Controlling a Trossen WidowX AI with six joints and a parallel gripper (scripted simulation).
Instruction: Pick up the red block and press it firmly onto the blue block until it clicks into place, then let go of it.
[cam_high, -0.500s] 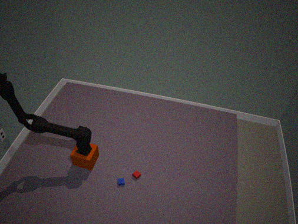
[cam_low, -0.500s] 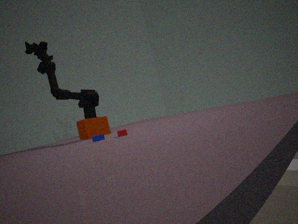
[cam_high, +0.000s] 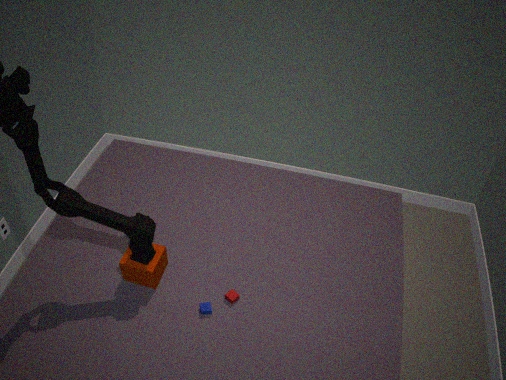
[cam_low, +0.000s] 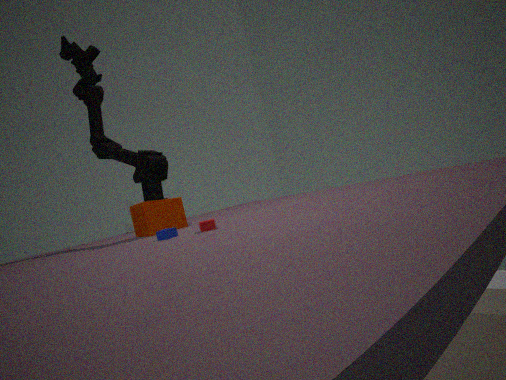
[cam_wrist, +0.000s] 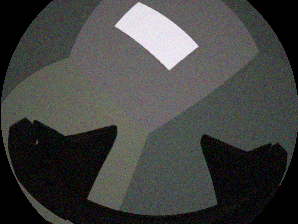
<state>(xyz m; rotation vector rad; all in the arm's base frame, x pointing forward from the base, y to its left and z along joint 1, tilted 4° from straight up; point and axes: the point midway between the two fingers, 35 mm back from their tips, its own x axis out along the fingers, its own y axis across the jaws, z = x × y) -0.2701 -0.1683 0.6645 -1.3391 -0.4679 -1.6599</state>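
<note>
Black two-fingered gripper (cam_low: 64, 49) (cam_wrist: 159, 131): open, nothing held, raised at far left; small red rectangular block (cam_high: 232, 296) (cam_low: 207, 225) lies right of small blue rectangular block (cam_high: 205, 308) (cam_low: 167, 234), apart, unjoined

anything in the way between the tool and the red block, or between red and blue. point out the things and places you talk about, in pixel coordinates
Nothing visible blocks either path. The open tool (cam_low: 64, 47) (cam_wrist: 159, 137) is raised well away from the red block (cam_high: 232, 296) (cam_low: 207, 225), and only bare surface shows between red and the blue block (cam_high: 205, 308) (cam_low: 167, 234).

Bare rm, type unclear: plain walls, outlet (cam_high: 4, 228).
</note>
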